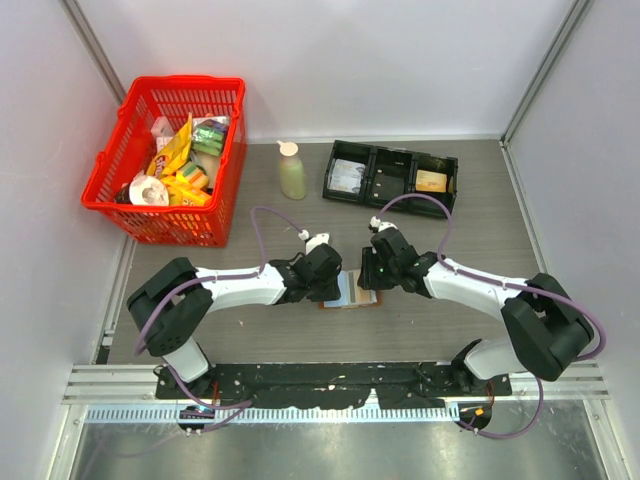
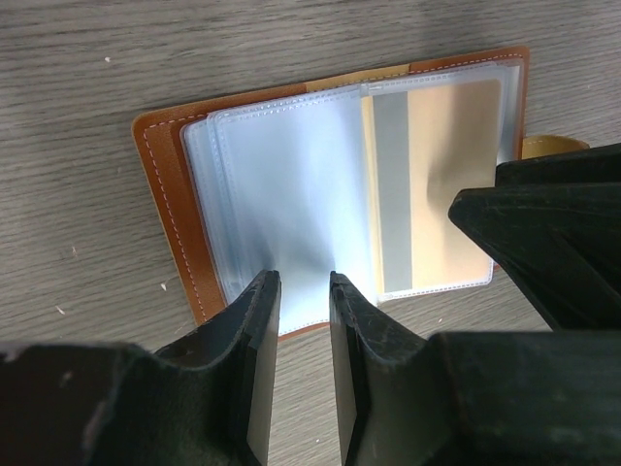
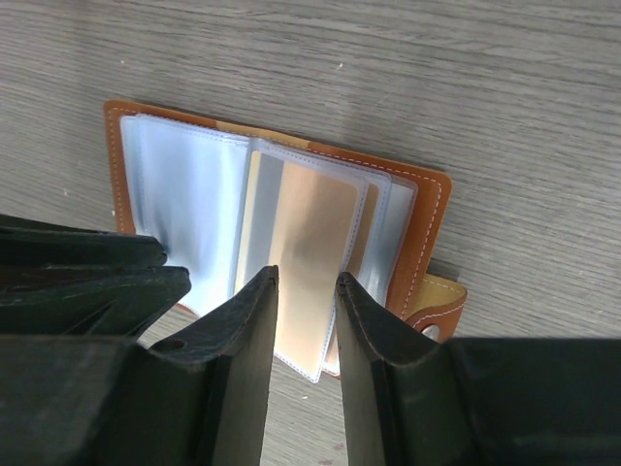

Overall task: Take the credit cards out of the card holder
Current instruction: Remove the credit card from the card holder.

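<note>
The brown card holder (image 1: 352,293) lies open on the table between my two grippers. In the left wrist view the card holder (image 2: 170,194) shows clear sleeves, and a tan credit card (image 2: 441,184) with a grey stripe sits in the right one. My left gripper (image 2: 304,291) hovers at the holder's near edge over the empty left sleeves, jaws slightly apart with nothing between them. In the right wrist view the card holder (image 3: 422,223) has one sleeve raised with the credit card (image 3: 310,243) inside. My right gripper (image 3: 307,282) stands just before it, jaws slightly apart.
A red basket (image 1: 165,160) of snack packets stands at the back left. A pale bottle (image 1: 292,172) and a black three-compartment tray (image 1: 392,176) stand at the back. The holder's snap tab (image 3: 437,306) sticks out on its right side.
</note>
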### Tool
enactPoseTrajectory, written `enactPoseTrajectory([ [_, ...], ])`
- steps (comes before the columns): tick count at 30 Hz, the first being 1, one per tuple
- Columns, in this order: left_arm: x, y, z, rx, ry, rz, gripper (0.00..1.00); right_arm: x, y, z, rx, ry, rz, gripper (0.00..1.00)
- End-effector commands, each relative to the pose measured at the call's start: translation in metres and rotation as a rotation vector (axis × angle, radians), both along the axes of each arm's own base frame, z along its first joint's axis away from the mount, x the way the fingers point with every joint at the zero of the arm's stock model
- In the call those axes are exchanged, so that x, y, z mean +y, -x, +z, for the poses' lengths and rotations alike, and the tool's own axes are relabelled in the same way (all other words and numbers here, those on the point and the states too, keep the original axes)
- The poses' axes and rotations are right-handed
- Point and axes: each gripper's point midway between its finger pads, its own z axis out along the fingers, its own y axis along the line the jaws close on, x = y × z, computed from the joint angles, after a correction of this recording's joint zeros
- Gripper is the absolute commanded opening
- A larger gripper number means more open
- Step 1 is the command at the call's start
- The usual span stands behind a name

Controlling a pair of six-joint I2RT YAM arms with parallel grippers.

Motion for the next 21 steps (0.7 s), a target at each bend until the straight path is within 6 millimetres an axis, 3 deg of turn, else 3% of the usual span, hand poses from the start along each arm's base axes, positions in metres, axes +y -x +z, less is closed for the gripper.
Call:
enactPoseTrajectory([
  [1,-0.002,0.004,-0.009,0.019,-0.009,-0.002,0.3,0.021,-0.005,0.028,-0.05,-0.109,0.034,0.35],
  [6,-0.002,0.004,-0.008,0.02,-0.006,-0.002,0.3,0.025,-0.003,0.029,-0.044,-0.133,0.05,0.35],
  [16,-0.004,0.002,-0.003,0.001,0.022,0.005,0.3,0.058,0.001,0.062,-0.063,-0.321,0.142,0.31],
  [21,-0.002,0.001,0.002,-0.016,0.044,0.027,0.3,0.067,0.005,0.059,-0.036,-0.361,0.169,0.3],
])
